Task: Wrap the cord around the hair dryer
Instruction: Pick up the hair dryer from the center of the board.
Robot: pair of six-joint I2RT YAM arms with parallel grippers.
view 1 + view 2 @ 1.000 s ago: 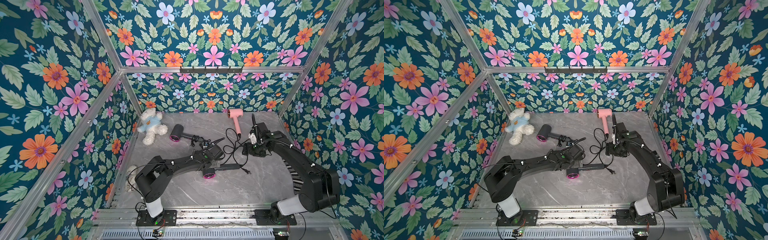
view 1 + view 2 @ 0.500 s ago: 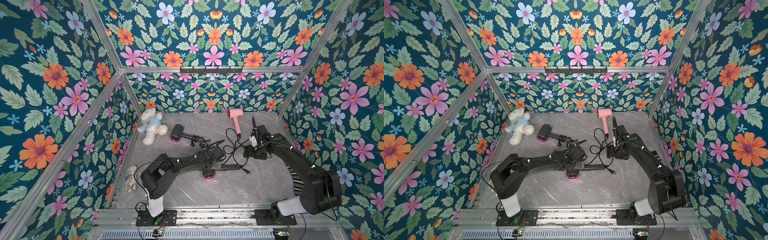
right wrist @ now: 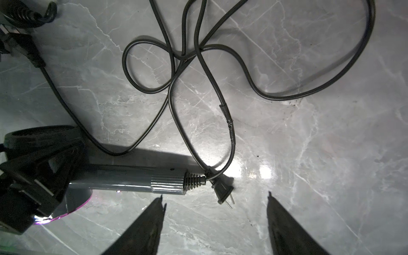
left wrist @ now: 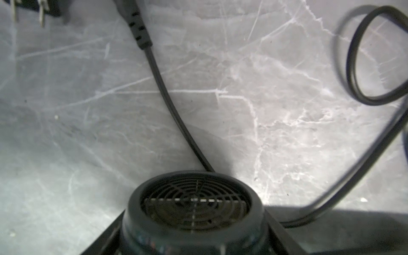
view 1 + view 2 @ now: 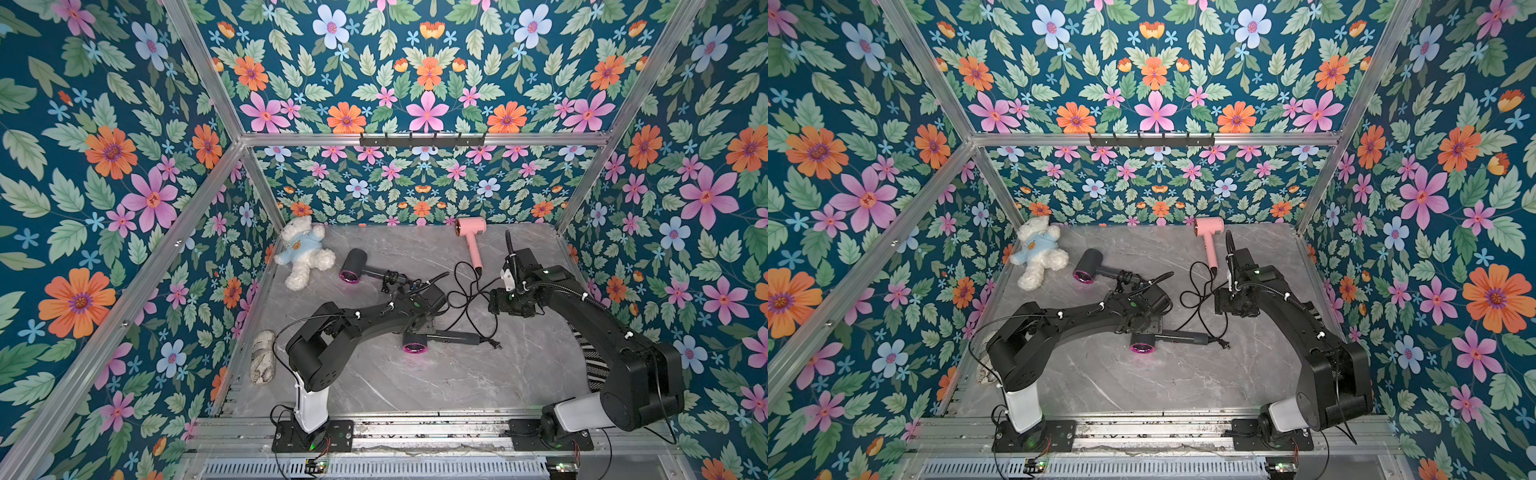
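A dark grey hair dryer with a magenta ring lies mid-table, handle pointing right, in both top views. My left gripper is shut on its head. The rear grille fills the space between the jaws in the left wrist view. Its black cord lies loose in tangled loops on the marble beyond the handle. The plug rests by the handle's end. My right gripper hovers open well above the table and holds nothing. In a top view the right gripper hangs over the cord loops.
A second dark dryer with a wound cord lies by a white teddy bear at the back left. A pink dryer sits at the back. A rolled cloth lies by the left wall, a striped cloth under the right arm.
My left gripper has gone from open to shut on the dryer's head. The right arm has barely moved.
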